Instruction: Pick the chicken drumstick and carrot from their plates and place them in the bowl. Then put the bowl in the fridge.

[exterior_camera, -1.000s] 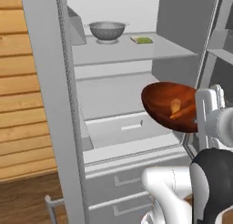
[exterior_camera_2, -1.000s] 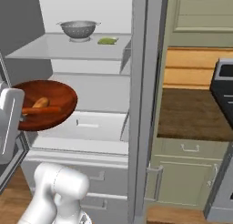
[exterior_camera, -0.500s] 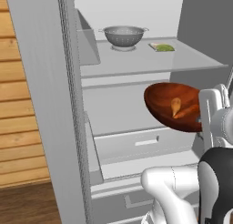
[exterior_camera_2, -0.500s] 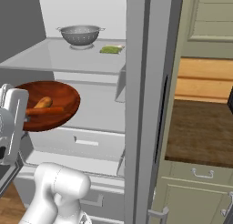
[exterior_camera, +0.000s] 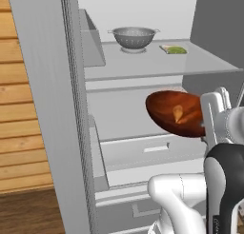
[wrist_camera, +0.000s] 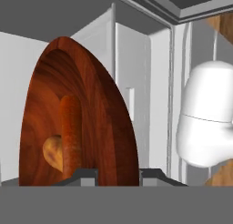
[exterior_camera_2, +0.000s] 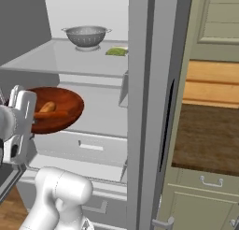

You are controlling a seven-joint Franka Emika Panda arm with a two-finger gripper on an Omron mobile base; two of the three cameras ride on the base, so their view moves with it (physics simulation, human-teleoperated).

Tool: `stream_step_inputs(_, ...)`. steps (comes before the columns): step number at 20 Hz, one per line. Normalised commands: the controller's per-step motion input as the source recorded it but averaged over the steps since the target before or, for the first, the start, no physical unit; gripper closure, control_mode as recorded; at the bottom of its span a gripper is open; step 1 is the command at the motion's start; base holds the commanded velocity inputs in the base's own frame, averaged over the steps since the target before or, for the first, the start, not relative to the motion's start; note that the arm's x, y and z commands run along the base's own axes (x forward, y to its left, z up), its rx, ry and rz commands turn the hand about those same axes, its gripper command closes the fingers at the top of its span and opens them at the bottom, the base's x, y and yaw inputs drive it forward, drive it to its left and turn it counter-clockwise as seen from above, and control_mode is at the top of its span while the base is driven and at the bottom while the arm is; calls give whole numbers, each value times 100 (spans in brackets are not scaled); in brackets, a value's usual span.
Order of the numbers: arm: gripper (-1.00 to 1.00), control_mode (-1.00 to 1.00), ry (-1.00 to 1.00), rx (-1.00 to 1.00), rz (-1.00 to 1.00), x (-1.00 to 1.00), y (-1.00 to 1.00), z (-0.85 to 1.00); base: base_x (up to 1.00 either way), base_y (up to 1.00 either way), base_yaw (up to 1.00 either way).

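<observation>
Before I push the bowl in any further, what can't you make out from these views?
- Gripper fingertips: in the hand view the bowl rim covers their contact; both base views show the hand from behind.
- Drumstick: partly behind the carrot in the hand view.
- Lower shelf: the spot under the bowl is hidden by the bowl in both base views.
- Small green item beside the colander: too small to identify.

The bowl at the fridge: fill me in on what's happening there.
The robot's claw grips the rim of the wooden bowl and holds it in front of the open fridge, level with the space under the glass shelf. The carrot and the chicken drumstick lie inside the bowl. A steel colander and a small green item sit on that shelf. The bowl is not yet set down.
</observation>
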Motion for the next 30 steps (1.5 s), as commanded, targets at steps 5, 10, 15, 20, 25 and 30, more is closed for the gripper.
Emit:
stream_step_inputs(5,100,-100,-4,0,4,76,0,-63,0,0,0)
stream_step_inputs(10,100,-100,-3,0,1,96,0,-57,0,0,0)
stream_step_inputs(15,100,-100,-5,0,4,65,-1,-58,0,0,0)
stream_step_inputs(20,100,-100,-4,0,4,51,0,-48,0,0,0)
stream_step_inputs(25,100,-100,0,0,2,35,0,-35,0,0,0)
stream_step_inputs(30,100,-100,0,0,0,40,2,-33,0,0,0)
